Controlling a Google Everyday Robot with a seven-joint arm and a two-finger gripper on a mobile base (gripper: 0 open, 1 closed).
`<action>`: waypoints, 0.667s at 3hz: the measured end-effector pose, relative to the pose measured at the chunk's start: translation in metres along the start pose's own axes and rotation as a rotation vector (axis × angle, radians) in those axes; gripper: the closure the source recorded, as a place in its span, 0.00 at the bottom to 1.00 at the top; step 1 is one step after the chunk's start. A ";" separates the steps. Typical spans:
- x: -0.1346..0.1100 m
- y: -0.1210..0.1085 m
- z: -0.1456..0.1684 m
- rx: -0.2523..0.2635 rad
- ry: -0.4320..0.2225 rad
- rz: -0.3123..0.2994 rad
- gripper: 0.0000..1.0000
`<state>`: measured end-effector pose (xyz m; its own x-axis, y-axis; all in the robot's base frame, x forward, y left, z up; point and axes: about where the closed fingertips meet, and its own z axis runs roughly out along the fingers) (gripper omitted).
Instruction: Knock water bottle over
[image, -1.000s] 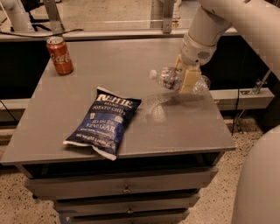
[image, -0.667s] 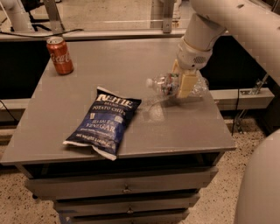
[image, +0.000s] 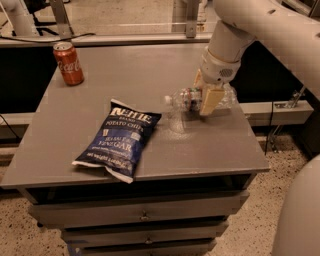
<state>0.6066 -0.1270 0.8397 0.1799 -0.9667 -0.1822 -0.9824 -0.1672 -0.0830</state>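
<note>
The water bottle (image: 186, 99) is clear ribbed plastic with a red-and-white label band. It lies on its side on the right part of the grey table (image: 125, 75), white cap pointing left toward the chip bag. My gripper (image: 206, 96) hangs from the white arm at the upper right. It is down at the bottle's middle and covers part of the bottle's body. The bottle's base end sticks out to the right of the gripper.
A blue Kettle chip bag (image: 120, 138) lies flat at the table's front centre. A red Coca-Cola can (image: 68, 63) stands upright at the back left corner. The table's right edge is just to the right of the bottle. Drawers sit below the tabletop.
The gripper and the bottle have shifted a little to the left and toward the front. The bottle now lies flatter, its cap nearer the chip bag.
</note>
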 end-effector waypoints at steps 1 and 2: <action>0.001 0.003 0.002 -0.006 0.004 0.003 0.00; 0.001 0.004 0.003 -0.007 0.005 0.005 0.00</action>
<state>0.6028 -0.1284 0.8364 0.1747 -0.9685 -0.1775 -0.9836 -0.1637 -0.0752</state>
